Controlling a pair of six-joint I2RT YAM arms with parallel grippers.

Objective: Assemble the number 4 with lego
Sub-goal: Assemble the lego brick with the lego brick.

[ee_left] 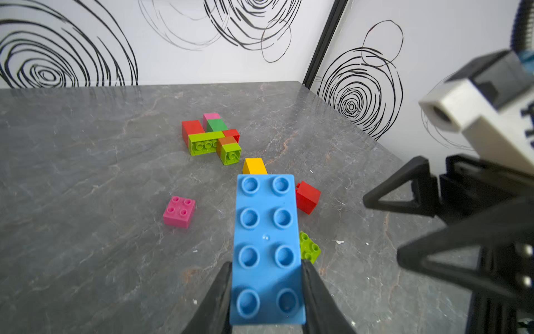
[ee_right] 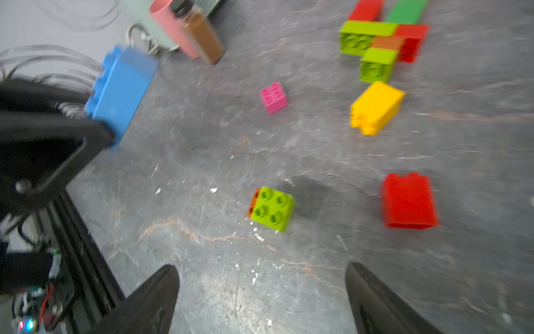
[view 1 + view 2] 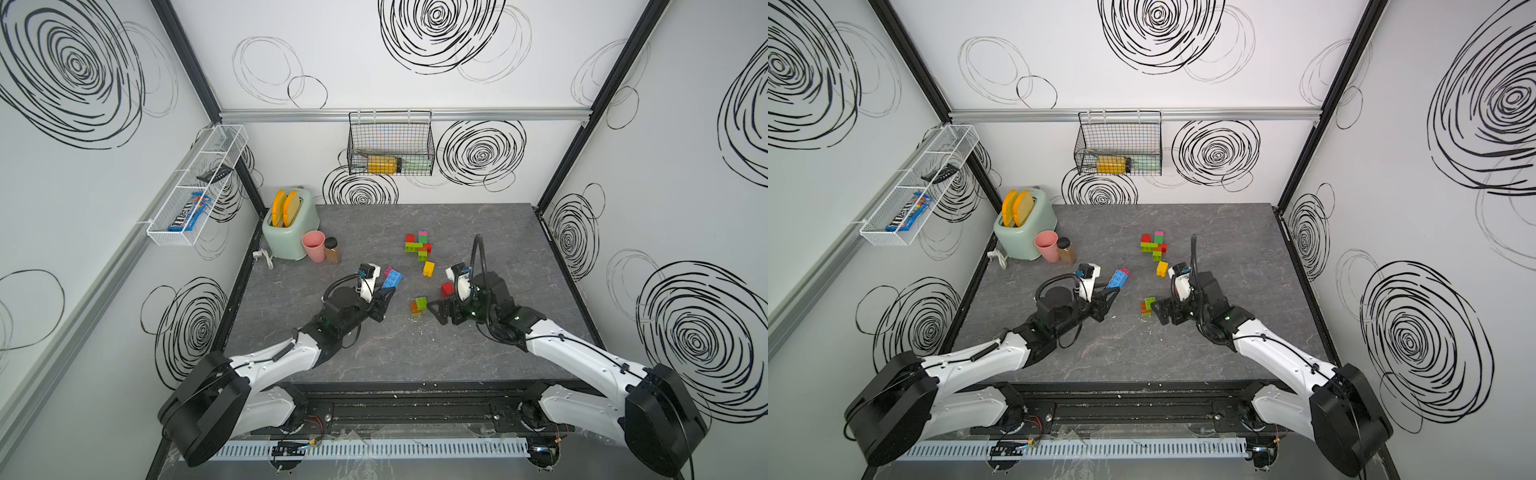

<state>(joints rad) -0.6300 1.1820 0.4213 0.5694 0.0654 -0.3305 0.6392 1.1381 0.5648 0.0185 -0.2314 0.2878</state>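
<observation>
Most orange brick (image 2: 253,204) hidden by lime brick (image 2: 273,208), right wrist view.

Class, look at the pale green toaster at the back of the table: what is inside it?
Two yellow-orange slices stand side by side in the toaster, with their upper parts sticking out of the top. Their lower parts are hidden by the toaster's body.

Long blue brick (image 1: 267,248) held aloft — other lego (image 3: 412,247) scattered, partly joined.
</observation>
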